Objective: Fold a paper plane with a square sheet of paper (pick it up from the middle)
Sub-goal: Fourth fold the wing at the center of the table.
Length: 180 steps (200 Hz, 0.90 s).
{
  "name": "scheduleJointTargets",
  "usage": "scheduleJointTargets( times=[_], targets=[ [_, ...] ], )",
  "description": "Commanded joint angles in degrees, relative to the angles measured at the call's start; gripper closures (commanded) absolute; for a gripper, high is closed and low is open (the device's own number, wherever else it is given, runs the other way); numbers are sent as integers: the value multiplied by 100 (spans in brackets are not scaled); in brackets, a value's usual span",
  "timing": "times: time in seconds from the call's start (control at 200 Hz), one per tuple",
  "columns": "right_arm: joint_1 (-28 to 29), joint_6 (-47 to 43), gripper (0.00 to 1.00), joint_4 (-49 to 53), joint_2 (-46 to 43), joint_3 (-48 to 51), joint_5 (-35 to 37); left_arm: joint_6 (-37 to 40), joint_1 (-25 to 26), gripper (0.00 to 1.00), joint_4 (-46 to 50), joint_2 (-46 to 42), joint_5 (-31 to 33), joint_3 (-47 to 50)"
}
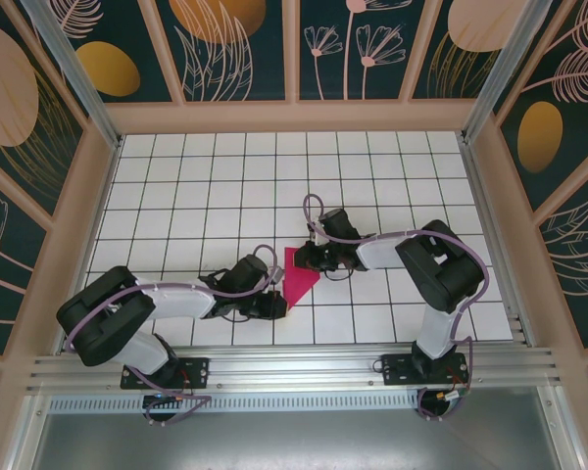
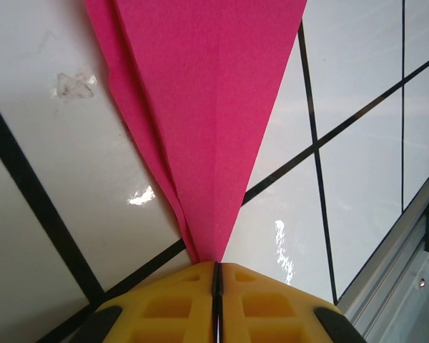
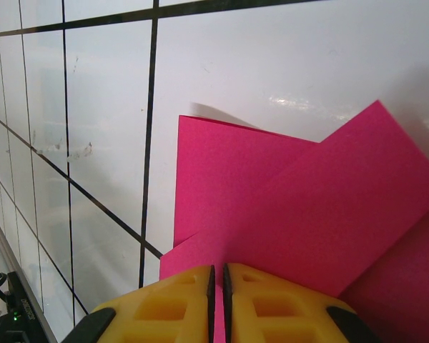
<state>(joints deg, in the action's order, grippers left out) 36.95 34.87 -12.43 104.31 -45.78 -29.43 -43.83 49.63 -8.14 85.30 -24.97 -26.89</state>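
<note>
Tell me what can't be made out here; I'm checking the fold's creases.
Top external: the paper is too small for creases; the left tool and right tool cover its ends.
Left wrist: the top edge cuts off its wide end; its tip is hidden between the tool's fingers.
Right wrist: the tool hides its near edge; the right edge crops it.

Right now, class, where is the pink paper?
In the top view, the pink paper lies mid-table, its near tip in the left gripper, its far part under the right gripper.

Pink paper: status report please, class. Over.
Status: pink paper folded to a point. Tip in shut left pincer, wide end under shut right pincer. Nothing in the way.
</note>
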Motion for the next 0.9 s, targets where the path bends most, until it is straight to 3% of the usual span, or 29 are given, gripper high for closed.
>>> scheduleJointTargets(
  times=[0.0,0.17,0.37,0.51,0.696,0.896],
  targets=[
    [-36,-184,83,556,438,95,767,195,127,88,1651,-23,248,121],
    [-22,-169,83,541,422,70,742,87,126,89,1662,-562,785,-210],
    [7,-61,83,445,389,97,680,-328,125,88,956,-1082,1512,-509],
    [11,72,83,304,314,148,641,-609,127,87,256,-767,1671,-531],
    [11,134,83,233,285,96,531,-656,125,86,-605,-45,1337,-665],
    [5,160,83,222,228,135,535,-695,127,87,-769,541,1130,-631]
  ],
)
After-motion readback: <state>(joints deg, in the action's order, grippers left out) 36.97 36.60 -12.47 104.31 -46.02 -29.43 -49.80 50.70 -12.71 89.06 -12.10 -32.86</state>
